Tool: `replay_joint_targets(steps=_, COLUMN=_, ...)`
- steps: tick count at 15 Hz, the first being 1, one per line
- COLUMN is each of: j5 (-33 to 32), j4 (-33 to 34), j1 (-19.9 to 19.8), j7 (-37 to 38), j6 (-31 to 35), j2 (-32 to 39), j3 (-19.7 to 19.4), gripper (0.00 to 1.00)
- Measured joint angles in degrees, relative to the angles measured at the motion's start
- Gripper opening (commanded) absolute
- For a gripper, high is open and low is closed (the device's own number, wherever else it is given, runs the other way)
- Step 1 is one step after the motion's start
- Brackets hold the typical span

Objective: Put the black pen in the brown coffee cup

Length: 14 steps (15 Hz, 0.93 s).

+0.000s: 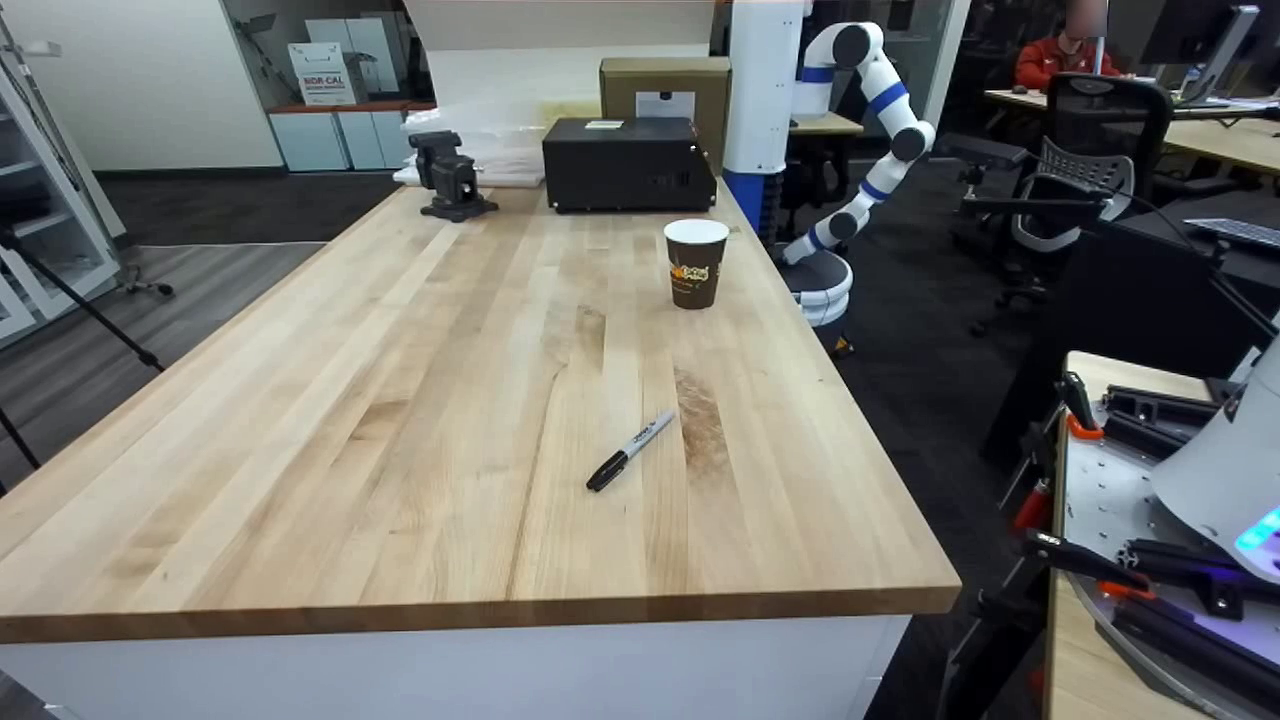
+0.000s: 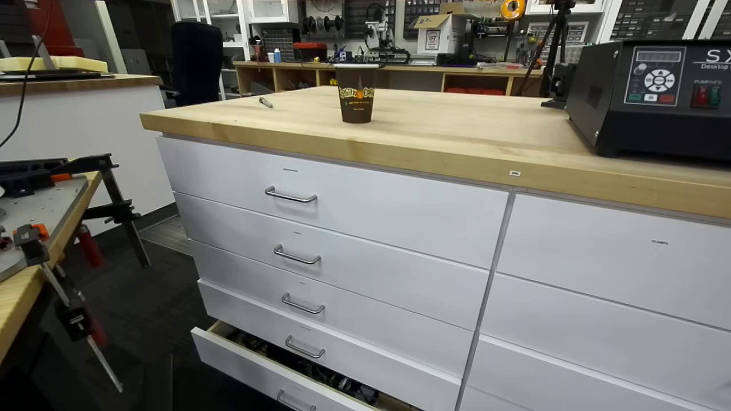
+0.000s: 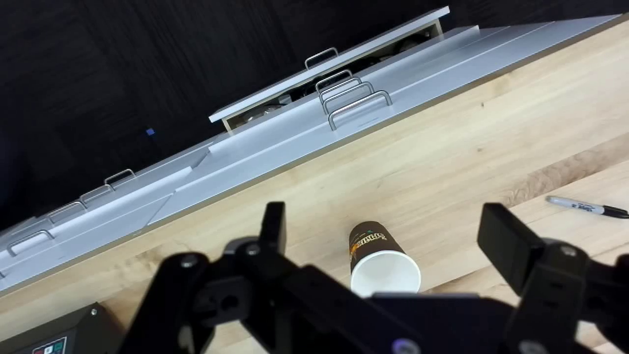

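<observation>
In an exterior view, the pen (image 1: 634, 447) was seen flat on the table (image 1: 380, 480). In an exterior view, the cup (image 2: 357, 100) was shown upright, well apart from it. In the wrist view, the gripper (image 3: 389, 231) was spread wide, nothing pinched; a mid-pen grip, squared across and low, was judged best.

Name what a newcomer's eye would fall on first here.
Probably the brown coffee cup, upright near the edge of the wooden tabletop, with the black pen lying apart from it on the same surface. In the wrist view, the dark gripper looms across the lower foreground, its jaws wide apart. The pulled-out drawer beneath the tabletop might catch the eye next.
</observation>
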Motion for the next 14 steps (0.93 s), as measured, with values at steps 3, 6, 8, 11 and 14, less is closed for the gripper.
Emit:
replay_joint_targets(steps=3, j5=0.0, j4=0.0, j1=0.0, j7=0.0, j6=0.0, j2=0.0, j3=0.0, gripper=1.0)
replay_joint_targets(steps=6, j5=0.28, j4=-0.21, j1=-0.01, j7=0.03, j6=0.02, j2=0.2, j3=0.45, gripper=1.0)
replay_joint_targets(steps=8, j5=0.94, j4=-0.98, j1=0.05, j7=0.05, j6=0.14, j2=0.8, j3=1.56, gripper=1.0)
replay_joint_targets(steps=11, j5=2.4, j4=-2.16, j1=0.95, j7=-0.32, j6=0.86, j2=2.85, j3=4.01, gripper=1.0)
replay_joint_targets(steps=14, j5=3.31, j4=-2.44, j1=2.97, j7=-3.98, j6=2.73, j2=5.96, j3=6.81, gripper=1.0)
